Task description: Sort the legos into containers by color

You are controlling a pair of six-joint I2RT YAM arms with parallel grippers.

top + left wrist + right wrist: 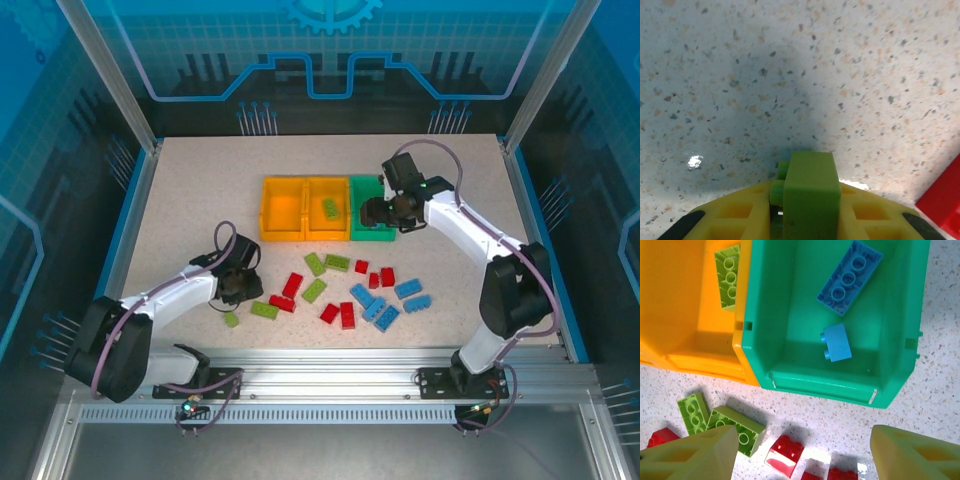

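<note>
The left gripper [806,212] pinches a lime green brick [809,180] between its yellow fingers [735,217], low over the speckled table [790,75]; whether the brick touches it cannot be told. A red brick [942,205] lies just to its right.

The right gripper [804,436] has its fingers [695,455] spread wide, hanging at the near wall of the green bin [790,315]. That bin holds a long blue brick [850,277], studs down, and a short blue brick [836,342]. Touching its left side, the middle orange-yellow bin [685,300] holds one lime green lego [727,275]. The left orange-yellow bin [283,215] completes the row.

Near of the bins lie the loose legos [347,315]: lime green and red toward the left, light blue to the right.
</note>
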